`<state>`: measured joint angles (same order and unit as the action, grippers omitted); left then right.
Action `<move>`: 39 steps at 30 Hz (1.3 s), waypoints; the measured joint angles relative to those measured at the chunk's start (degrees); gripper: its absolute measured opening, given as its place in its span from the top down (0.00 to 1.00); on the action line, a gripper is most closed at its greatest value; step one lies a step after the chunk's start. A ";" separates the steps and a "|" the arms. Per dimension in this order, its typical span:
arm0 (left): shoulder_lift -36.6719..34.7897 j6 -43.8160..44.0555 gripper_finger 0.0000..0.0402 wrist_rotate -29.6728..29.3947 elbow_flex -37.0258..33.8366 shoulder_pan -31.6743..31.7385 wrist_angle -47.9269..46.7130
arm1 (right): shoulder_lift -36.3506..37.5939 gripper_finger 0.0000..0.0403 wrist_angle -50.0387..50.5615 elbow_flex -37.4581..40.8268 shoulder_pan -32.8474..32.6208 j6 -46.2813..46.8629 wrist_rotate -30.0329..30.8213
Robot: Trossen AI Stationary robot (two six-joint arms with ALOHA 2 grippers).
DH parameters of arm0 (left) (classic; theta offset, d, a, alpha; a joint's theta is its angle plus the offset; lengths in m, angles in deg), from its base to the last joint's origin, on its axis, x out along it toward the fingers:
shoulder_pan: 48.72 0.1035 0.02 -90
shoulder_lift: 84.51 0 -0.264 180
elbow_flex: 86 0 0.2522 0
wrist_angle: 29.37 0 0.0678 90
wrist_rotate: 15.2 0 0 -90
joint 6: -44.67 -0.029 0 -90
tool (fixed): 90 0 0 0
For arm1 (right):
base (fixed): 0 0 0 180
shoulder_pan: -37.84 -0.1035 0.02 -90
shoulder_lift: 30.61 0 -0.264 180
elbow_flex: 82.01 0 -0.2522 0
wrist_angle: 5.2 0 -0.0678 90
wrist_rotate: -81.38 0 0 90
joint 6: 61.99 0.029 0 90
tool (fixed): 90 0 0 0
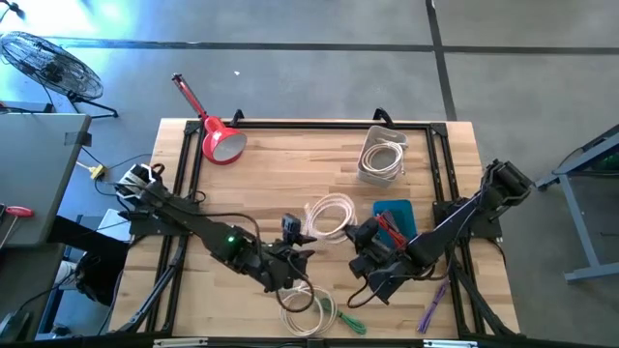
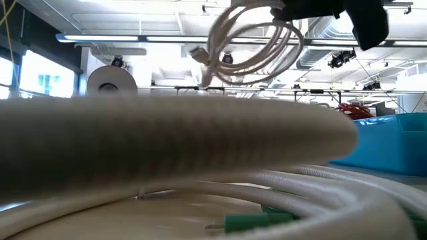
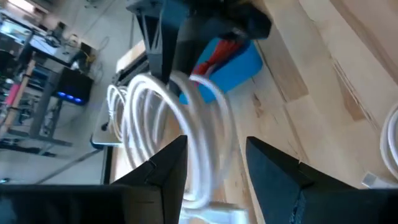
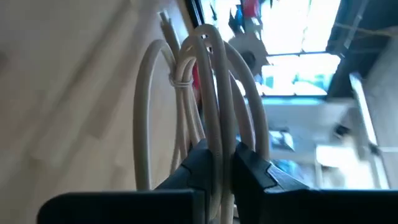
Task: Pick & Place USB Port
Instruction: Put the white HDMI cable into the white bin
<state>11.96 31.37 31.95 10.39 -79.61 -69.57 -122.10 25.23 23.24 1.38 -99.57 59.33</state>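
Item: coiled white cable (image 1: 331,215), several loose loops bound at one side by a thin tie, with a small plug end sticking out. It hangs lifted off the wooden surface (image 1: 290,169), near the middle, a little toward the near edge.

Right pincer (image 4: 219,163): clamped together on the coil's strands, which run up between its two dark fingers (image 4: 199,163); the low view shows the coil dangling in the air from it.

Left pincer (image 3: 214,163): fingers apart, just beside the coil on its left; the loops pass between the fingertips (image 3: 171,158) without being squeezed.

Second white cable coil (image 1: 298,296): flat on the surface at the near edge, beside a green cable (image 1: 338,314).

Blue tray (image 1: 397,215): right of the lifted coil, holding something red.

Clear container (image 1: 381,155): far right, with another pale coil inside.

Red desk lamp: far left corner of the surface, handle pointing away.
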 joint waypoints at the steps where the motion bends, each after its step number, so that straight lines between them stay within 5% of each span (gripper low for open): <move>1: -0.33 0.00 0.61 -0.82 0.00 -0.49 -0.13 | 0.00 0.93 1.40 0.00 0.13 0.42 1.99; 7: -0.90 -0.32 0.61 -7.80 0.00 -3.88 -0.30 | 0.84 0.93 13.21 0.00 2.87 6.40 10.06; 18: -0.90 0.00 0.61 -10.21 -0.02 -5.97 -0.81 | 14.16 0.93 44.82 0.00 18.50 34.76 -1.04; 26: -0.90 0.12 0.61 -9.80 -0.02 -5.88 -1.22 | 17.41 0.93 45.20 0.00 30.60 28.84 -3.52; 39: -0.90 4.58 0.61 -4.45 -0.04 -5.88 -2.49 | 17.29 0.93 41.35 6.68 45.10 25.48 -22.26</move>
<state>11.06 35.95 27.51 10.34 -85.50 -72.05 -104.81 66.58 29.92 46.48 -74.09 37.06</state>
